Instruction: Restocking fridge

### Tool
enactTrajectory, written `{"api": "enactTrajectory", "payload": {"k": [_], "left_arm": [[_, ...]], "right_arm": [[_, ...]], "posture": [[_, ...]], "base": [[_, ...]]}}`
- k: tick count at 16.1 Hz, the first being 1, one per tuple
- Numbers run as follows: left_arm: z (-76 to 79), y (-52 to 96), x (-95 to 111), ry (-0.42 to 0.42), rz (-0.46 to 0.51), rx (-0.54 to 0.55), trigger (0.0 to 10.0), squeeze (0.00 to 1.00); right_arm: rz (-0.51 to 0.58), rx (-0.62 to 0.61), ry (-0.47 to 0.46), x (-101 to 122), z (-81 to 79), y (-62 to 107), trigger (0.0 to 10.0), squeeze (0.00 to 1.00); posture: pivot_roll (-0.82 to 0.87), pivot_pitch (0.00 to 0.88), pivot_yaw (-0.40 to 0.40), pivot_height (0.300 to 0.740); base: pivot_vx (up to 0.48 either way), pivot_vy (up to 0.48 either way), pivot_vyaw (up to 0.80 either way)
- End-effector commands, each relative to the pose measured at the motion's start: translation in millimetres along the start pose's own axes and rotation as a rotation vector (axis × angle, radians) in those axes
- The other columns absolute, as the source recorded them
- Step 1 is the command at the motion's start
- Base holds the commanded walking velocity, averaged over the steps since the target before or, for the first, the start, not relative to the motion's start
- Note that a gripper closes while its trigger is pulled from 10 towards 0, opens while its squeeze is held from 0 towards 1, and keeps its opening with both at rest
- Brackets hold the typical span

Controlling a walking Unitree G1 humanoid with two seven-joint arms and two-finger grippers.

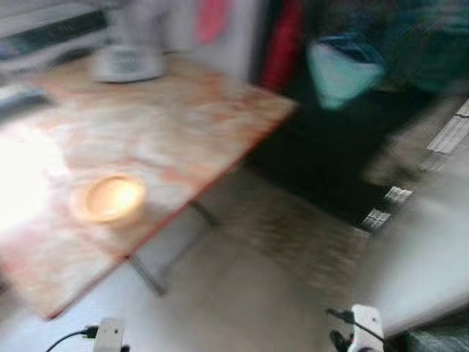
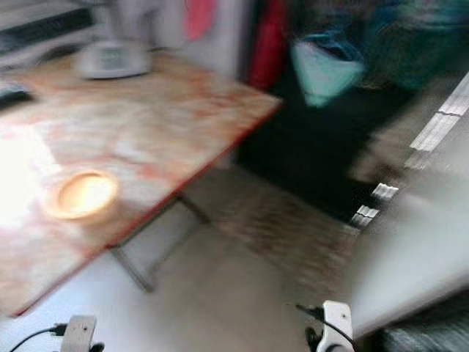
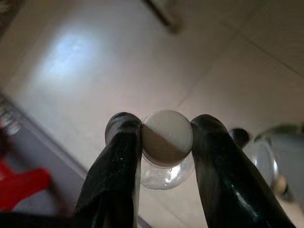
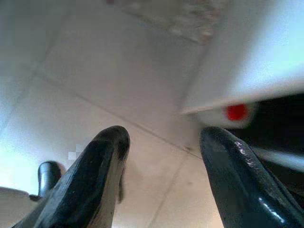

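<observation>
Clenched on a bottle [image 3: 167, 156] by its cap, our left gripper [image 3: 166, 142] carries it safely; our right gripper [image 4: 164, 142] hangs released; table [image 1: 183, 125] at ten o'clock

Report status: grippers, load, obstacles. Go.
Left gripper shut on clear bottle by its white cap. Right gripper open, empty, over floor. Table with wooden bowl at robot's left; head views blurred.

Left gripper [image 3: 166, 142]: glossy black fingers [image 3: 121, 161], clamped on clear plastic bottle [image 3: 166, 166] with matt ribbed whitish cap [image 3: 167, 135]. Right gripper [image 4: 164, 156]: same glossy black finish. Table [image 1: 168, 125] at 10 o'clock: smooth marbled top, metal legs. Floor [image 4: 85, 61]: smooth pale tile, slight sheen.
</observation>
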State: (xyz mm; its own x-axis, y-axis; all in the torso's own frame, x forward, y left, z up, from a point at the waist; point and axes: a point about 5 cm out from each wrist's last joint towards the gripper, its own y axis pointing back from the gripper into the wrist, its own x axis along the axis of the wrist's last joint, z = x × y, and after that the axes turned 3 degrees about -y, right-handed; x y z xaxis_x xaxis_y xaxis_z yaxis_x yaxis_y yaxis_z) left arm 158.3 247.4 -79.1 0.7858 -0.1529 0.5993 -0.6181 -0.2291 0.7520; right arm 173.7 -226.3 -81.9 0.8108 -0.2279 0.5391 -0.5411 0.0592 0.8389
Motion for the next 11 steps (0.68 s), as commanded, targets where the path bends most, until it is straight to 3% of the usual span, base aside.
{"api": "enactTrajectory", "payload": {"k": [1,11], "left_arm": [[-1.6,1.3,-6.1,-0.002,-0.028,0.002,10.0,0.0],[1.2,1.2,-5.5,0.014,-0.025,0.005,10.0,0.0]], "right_arm": [[-0.027,-0.005,-0.003,-7.6,2.2,1.1,10.0,0.0],[-0.032,0.001,0.002,-6.6,2.2,1.0,10.0,0.0]], "posture": [[0.12,0.091,-0.015,0.74],[0.11,0.112,-0.013,0.74]], "base": [[0.0,0.0,-0.76],[0.0,0.0,-0.73]]}}
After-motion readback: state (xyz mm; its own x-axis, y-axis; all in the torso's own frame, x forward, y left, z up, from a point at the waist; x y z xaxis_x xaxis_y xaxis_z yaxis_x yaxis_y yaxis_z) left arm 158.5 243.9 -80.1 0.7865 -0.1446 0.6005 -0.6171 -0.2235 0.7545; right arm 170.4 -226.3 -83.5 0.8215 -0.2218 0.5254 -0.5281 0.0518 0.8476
